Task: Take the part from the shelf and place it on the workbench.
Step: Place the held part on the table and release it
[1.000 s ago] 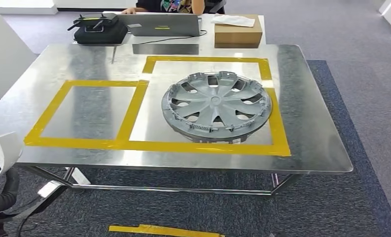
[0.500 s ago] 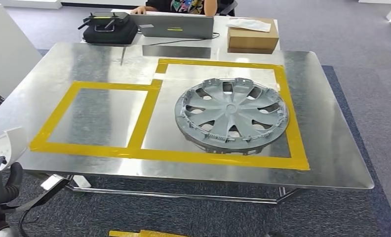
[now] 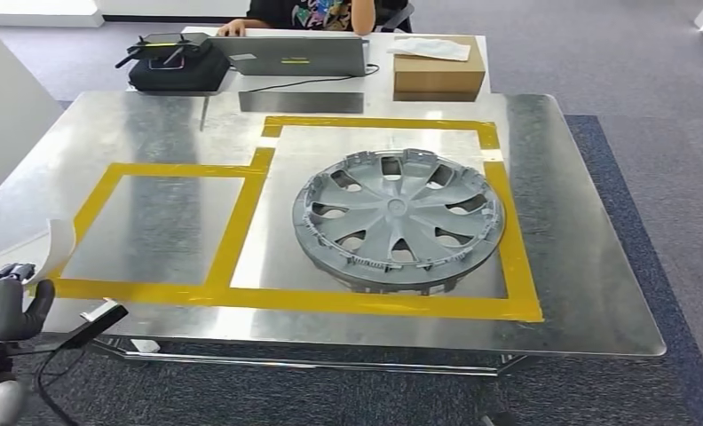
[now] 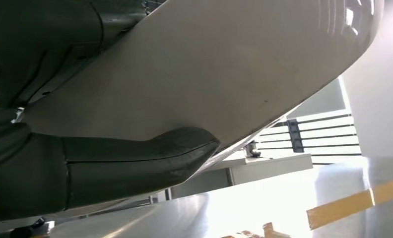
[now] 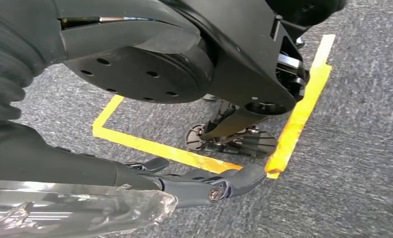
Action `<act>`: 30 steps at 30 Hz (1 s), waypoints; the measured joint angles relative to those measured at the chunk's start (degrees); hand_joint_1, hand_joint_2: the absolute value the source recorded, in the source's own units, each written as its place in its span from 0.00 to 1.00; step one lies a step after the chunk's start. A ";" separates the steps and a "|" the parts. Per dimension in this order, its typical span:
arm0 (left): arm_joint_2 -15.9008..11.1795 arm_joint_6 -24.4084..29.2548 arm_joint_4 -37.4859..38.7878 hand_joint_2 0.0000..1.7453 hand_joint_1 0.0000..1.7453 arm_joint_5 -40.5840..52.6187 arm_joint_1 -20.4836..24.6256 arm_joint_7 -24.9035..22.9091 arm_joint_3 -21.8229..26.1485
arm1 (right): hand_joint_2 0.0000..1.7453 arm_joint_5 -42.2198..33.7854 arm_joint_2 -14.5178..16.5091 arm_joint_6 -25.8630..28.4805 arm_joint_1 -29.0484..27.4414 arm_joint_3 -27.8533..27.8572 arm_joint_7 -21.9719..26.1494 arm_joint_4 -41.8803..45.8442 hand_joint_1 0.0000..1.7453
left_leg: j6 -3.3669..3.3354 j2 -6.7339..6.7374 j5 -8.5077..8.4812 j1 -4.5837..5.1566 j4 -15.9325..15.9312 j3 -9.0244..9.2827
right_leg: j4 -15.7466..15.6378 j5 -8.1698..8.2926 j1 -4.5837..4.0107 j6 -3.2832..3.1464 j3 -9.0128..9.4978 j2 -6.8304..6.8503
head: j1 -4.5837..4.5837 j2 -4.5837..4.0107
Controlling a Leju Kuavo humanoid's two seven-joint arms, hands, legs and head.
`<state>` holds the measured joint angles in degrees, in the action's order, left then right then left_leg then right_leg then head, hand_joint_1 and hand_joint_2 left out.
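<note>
The workbench (image 3: 588, 293), a bare metal sheet, carries two rectangles of yellow tape (image 3: 241, 222). A grey wheel cover (image 3: 398, 218) lies flat in the larger rectangle, towards the bench's right side, its rim reaching the tape strip on that side. The smaller rectangle, nearer the left edge, has nothing inside it. Beyond the far edge stands a second table with a black case (image 3: 168, 67), an open laptop (image 3: 296, 55) and a cardboard box (image 3: 438, 71); a person (image 3: 317, 12) sits behind the laptop.

The left hand (image 3: 2, 306) is at the bench's near left corner, gripping the white part (image 3: 53, 247), a curved panel that rises from the hand over the bench's left edge, close to the outside of the smaller rectangle.

Against the frame half a second earlier, the whole picture has shifted, so the camera has moved; the hand and part now sit higher and nearer the tape.

The left wrist view shows the thumb (image 4: 150, 153) pressed against the panel's (image 4: 224, 74) pale underside, with the bench surface and a tape strip behind. The right wrist view shows the right hand (image 5: 199, 186) hanging over grey carpet (image 5: 363, 148) marked with yellow floor tape (image 5: 298, 114); its fingers lie fairly straight, with nothing in them.
</note>
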<state>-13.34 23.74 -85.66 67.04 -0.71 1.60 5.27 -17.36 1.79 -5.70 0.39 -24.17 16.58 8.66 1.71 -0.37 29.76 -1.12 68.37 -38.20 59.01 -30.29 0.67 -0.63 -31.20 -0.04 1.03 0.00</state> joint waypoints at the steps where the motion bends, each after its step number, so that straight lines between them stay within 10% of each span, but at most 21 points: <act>1: -0.80 -0.92 1.61 1.00 1.00 -0.01 1.58 -0.14 -0.33 | 1.00 -0.01 -0.01 -0.09 0.06 -0.09 -0.04 0.00 0.00 | -0.07 0.04 -2.12 0.05 -3.30 1.15 | 0.03 -0.30 -0.10 0.24 0.24 -0.03 | 0.00 0.00; 5: -3.48 -4.69 9.43 1.00 1.00 0.36 8.65 -0.83 -2.27 | 1.00 0.07 -0.13 -0.38 0.42 -0.44 -0.60 0.02 0.00 | -0.45 0.04 -3.26 0.21 -9.03 3.09 | 0.12 -0.54 -0.52 0.50 -0.15 0.03 | -0.23 0.00; 15: -3.34 -8.12 29.01 1.00 1.00 4.69 24.98 -2.65 -10.94 | 1.00 0.16 -0.15 -0.64 0.89 -0.85 -0.76 0.07 0.00 | -1.13 0.03 -3.27 0.47 -9.01 2.91 | -1.05 0.11 -0.34 1.08 0.25 -0.02 | -0.31 0.00; 30: 6.74 -7.44 40.83 1.00 1.00 11.70 35.98 -0.57 -26.47 | 1.00 0.16 -0.15 -0.46 1.44 -1.78 -2.02 0.22 0.00 | -1.48 0.07 -3.42 0.57 -9.01 2.92 | -1.09 0.19 -0.19 1.87 0.24 -0.02 | -0.27 0.00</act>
<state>-6.59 16.29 -44.83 78.74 35.27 1.03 -21.20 -17.20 1.64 -6.16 1.83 -25.95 14.56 8.87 0.23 -0.30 26.34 -0.56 59.36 -35.29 57.91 -30.11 0.48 1.24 -30.96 -0.06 0.76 0.00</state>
